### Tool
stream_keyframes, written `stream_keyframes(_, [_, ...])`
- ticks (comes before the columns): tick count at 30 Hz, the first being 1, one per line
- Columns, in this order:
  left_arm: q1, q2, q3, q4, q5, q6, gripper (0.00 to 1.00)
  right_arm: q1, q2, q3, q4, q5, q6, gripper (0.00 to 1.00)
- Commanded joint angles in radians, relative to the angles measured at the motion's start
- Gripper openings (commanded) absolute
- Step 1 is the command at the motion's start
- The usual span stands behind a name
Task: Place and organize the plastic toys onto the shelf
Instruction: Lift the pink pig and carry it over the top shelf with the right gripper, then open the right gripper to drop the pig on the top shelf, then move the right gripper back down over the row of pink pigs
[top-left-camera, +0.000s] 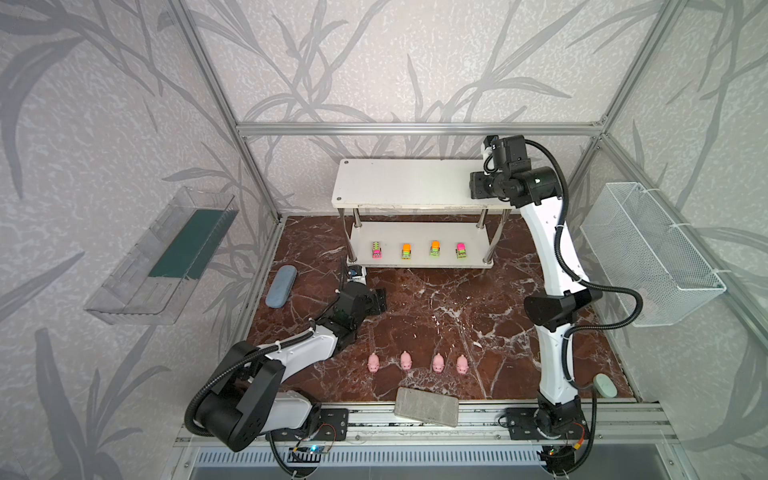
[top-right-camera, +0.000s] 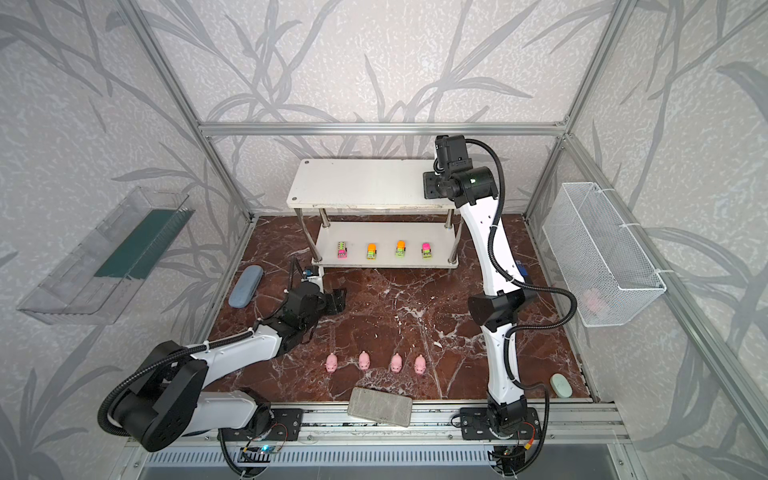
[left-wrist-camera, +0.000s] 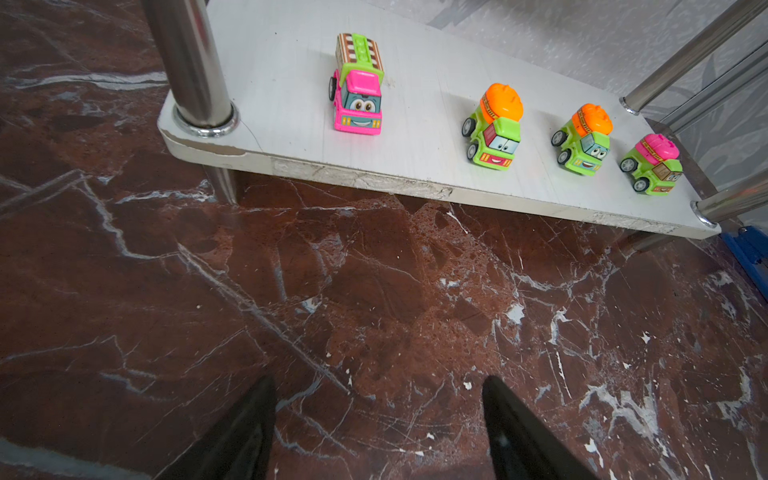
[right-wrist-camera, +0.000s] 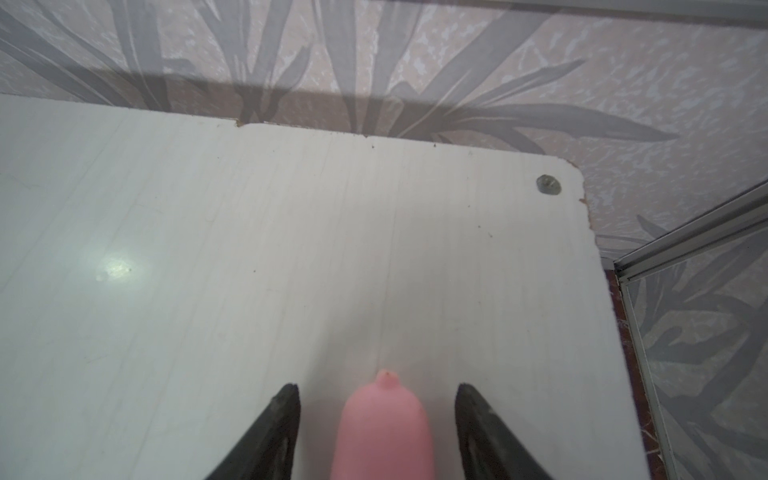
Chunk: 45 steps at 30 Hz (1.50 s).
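Observation:
The shelf (top-left-camera: 407, 183) (top-right-camera: 361, 183) is a white two-tier rack at the back. Several lime toy trucks (top-left-camera: 407, 251) (left-wrist-camera: 492, 133) stand in a row on its lower board. Several pink pigs (top-left-camera: 406, 360) (top-right-camera: 364, 360) stand in a row on the marble floor near the front. One more pink pig (right-wrist-camera: 384, 428) rests on the top board (right-wrist-camera: 249, 270) near its right end. My right gripper (right-wrist-camera: 378, 386) (top-left-camera: 478, 187) is open around it, with a gap on each side. My left gripper (left-wrist-camera: 377, 382) (top-left-camera: 376, 301) is open and empty above bare floor in front of the shelf's left end.
A blue-grey case (top-left-camera: 281, 286) lies left of the shelf. A grey block (top-left-camera: 427, 406) sits on the front rail and a mint oval (top-left-camera: 604, 385) at the front right. A clear tray (top-left-camera: 162, 257) and a wire basket (top-left-camera: 648, 253) hang on the side walls.

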Motion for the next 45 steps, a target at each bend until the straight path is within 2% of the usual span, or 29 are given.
stream_keyframes(1, [0.006, 0.007, 0.025, 0.019, 0.004, -0.014, 0.76, 0.002, -0.04, 0.027, 0.051, -0.008, -0.003, 0.65])
stream_keyframes(10, [0.006, 0.0, 0.021, 0.017, -0.001, -0.014, 0.76, 0.0, -0.165, 0.007, 0.147, -0.004, -0.03, 0.7])
stream_keyframes(13, [0.005, -0.005, 0.019, 0.018, -0.007, -0.012, 0.76, 0.0, -0.267, -0.089, 0.171, -0.037, -0.047, 0.71])
stream_keyframes(16, [0.007, -0.004, 0.019, 0.023, -0.006, -0.014, 0.76, 0.001, -0.438, -0.332, 0.282, -0.063, -0.048, 0.71])
stream_keyframes(21, [0.006, 0.013, 0.024, 0.032, 0.003, -0.018, 0.76, 0.01, -0.858, -0.947, 0.652, -0.043, -0.024, 0.71])
stream_keyframes(25, [0.006, 0.021, 0.031, 0.033, 0.003, -0.014, 0.76, 0.047, -1.087, -1.213, 0.682, 0.019, 0.0, 0.7])
stream_keyframes(30, [0.007, 0.029, 0.053, 0.02, -0.005, -0.002, 0.76, 0.172, -1.285, -1.477, 0.609, 0.13, 0.01, 0.71])
stream_keyframes(33, [0.007, 0.037, 0.065, 0.021, -0.013, -0.001, 0.76, 0.285, -1.371, -1.669, 0.581, 0.165, 0.066, 0.7])
stream_keyframes(36, [0.006, 0.05, 0.084, 0.017, -0.016, 0.002, 0.76, 0.414, -1.419, -1.857, 0.565, 0.225, 0.186, 0.71])
stream_keyframes(40, [0.007, 0.074, 0.113, 0.017, -0.018, -0.005, 0.76, 0.562, -1.436, -2.081, 0.646, 0.257, 0.381, 0.71])
stream_keyframes(45, [0.005, 0.088, 0.126, 0.023, -0.026, -0.012, 0.76, 0.666, -1.345, -2.193, 0.683, 0.283, 0.585, 0.71])
